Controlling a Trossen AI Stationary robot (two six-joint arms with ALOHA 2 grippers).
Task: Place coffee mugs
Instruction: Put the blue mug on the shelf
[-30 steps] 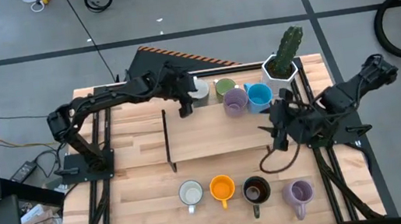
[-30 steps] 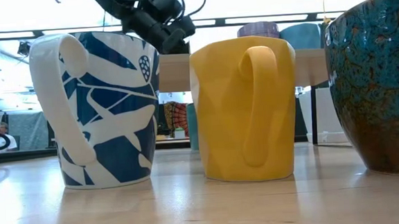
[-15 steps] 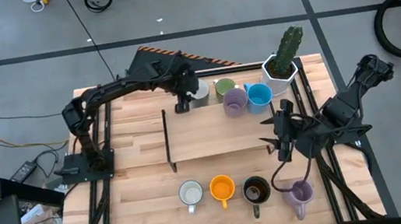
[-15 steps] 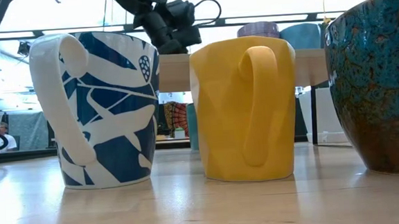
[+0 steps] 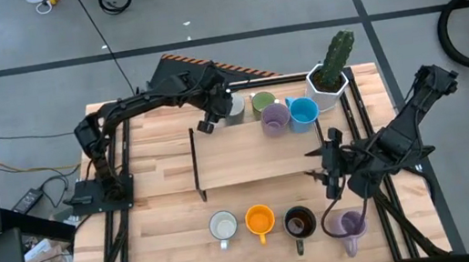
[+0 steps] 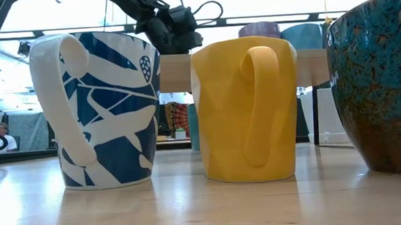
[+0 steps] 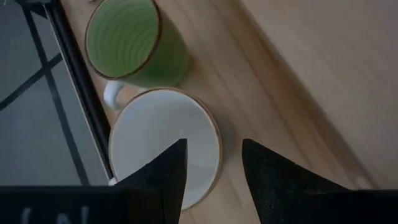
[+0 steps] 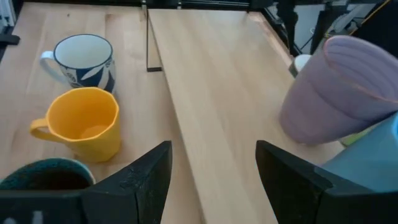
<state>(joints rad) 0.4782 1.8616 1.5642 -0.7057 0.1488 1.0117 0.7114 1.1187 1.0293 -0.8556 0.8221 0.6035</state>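
Note:
Along the far edge of a raised wooden board (image 5: pixel 256 151) stand a white mug (image 5: pixel 233 105), a green mug (image 5: pixel 263 102), a lavender mug (image 5: pixel 275 118) and a blue mug (image 5: pixel 303 112). My left gripper (image 7: pixel 214 174) hangs open above the white mug (image 7: pixel 161 143). One finger is over the mug's hollow and one is outside its rim, with no touch showing. My right gripper (image 8: pixel 214 180) is open over the board's near right corner (image 5: pixel 318 167) with nothing between its fingers. A patterned white mug (image 5: pixel 223 227), a yellow mug (image 5: pixel 259 221), a dark mug (image 5: pixel 299 223) and a second lavender mug (image 5: pixel 351 225) stand upright near the table's front.
A white faceted pot with a cactus (image 5: pixel 329 72) stands at the far right corner, next to the blue mug. Black frame rails (image 5: pixel 120 165) run along both table sides. The board's middle is bare wood, as is the table (image 5: pixel 168 214) to the board's left.
My left gripper has rolled about its own axis above the white mug and shifted slightly; the mug has stayed put. My right gripper has gone down and toward the table's near edge, from the board's right end toward its near right corner.

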